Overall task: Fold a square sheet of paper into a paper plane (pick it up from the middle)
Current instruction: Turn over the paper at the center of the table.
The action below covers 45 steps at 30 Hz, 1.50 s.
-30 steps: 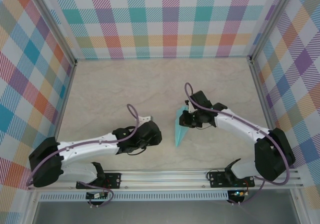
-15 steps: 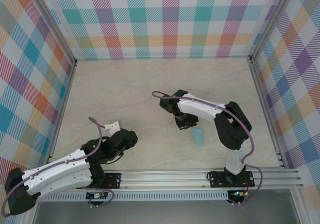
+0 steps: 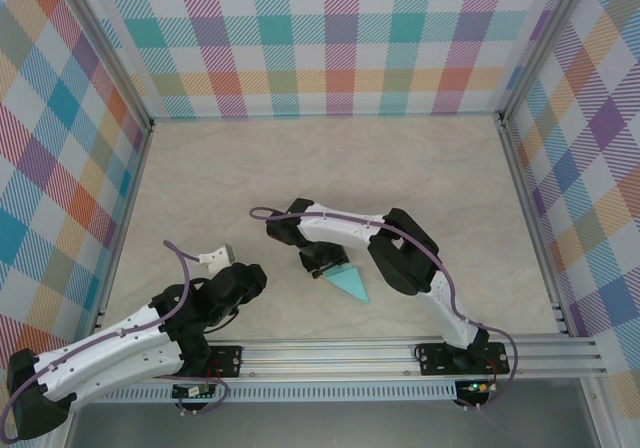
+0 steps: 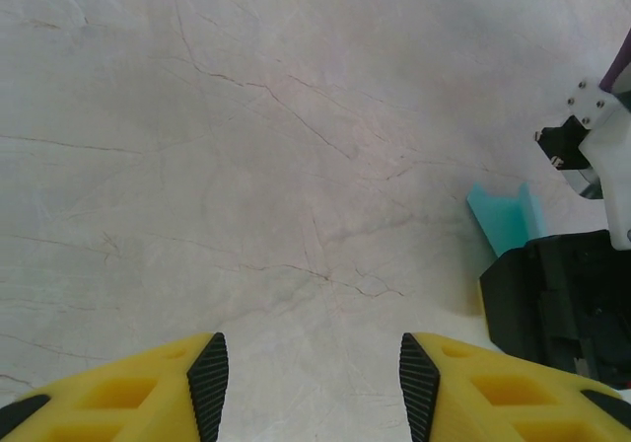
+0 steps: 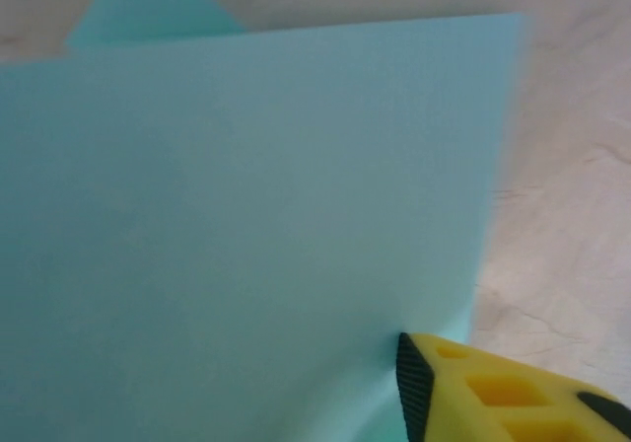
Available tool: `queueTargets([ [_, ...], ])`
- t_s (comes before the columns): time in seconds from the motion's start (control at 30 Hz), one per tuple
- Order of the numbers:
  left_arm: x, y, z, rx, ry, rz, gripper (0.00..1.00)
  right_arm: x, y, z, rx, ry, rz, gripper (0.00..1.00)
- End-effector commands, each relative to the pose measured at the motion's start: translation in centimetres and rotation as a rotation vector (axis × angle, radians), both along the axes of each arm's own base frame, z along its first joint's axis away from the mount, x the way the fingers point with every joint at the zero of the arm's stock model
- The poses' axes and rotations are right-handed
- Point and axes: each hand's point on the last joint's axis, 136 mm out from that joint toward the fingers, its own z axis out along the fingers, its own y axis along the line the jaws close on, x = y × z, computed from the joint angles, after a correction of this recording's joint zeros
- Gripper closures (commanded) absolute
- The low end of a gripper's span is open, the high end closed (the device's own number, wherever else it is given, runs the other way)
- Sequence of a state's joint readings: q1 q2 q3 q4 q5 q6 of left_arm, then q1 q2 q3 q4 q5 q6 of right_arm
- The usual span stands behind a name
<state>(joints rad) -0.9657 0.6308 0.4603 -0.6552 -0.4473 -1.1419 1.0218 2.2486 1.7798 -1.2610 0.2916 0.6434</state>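
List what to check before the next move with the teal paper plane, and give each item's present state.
1. The left fingers apart, nothing between them: ok.
2. The left fingers clear of the paper plane, which sits off to their right: ok.
3. The right fingers gripping the paper plane: cannot tell; one finger shows against the paper.
4. The paper plane lying flat on the table: cannot tell.
5. Its folds finished and even: cannot tell.
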Motion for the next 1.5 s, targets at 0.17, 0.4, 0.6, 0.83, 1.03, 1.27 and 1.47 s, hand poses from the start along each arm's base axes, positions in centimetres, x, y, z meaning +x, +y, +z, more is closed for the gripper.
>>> queueTargets([
  [0.17,0.1,0.6,-0.2,0.009,0.003,0.020,0.47,-0.1,3.6,8.8,0.438,-0.092,0.058,0.18],
  [0.4,0.4,-1.1,-0.6,-0.002,0.029,-0.027,0.46,-0.8,-0.6,9.7,0.744,-0.076,-0.045,0.17],
  [0.6,0.6,-2.9,-0.9,0.014,0.069,-0.085,0.46,-4.7,0.1,9.0,0.997,0.102,0.009,0.64],
  [0.83,1.0,-5.0,-1.9,0.014,0.121,-0.125,0.45,-6.0,0.1,7.0,1.025,0.161,0.009,0.79],
  [1.03,1.4,-6.9,-2.5,0.033,0.161,-0.170,0.46,-5.2,0.5,5.1,0.987,0.166,0.011,0.79],
  [1.27,1.8,-8.2,-2.6,0.030,0.177,-0.202,0.46,-4.5,-0.4,3.0,0.969,0.176,-0.025,0.79],
  [1.47,2.0,-8.7,-3.0,0.043,0.190,-0.214,0.45,-3.7,-1.7,2.0,1.003,0.185,-0.073,0.79],
])
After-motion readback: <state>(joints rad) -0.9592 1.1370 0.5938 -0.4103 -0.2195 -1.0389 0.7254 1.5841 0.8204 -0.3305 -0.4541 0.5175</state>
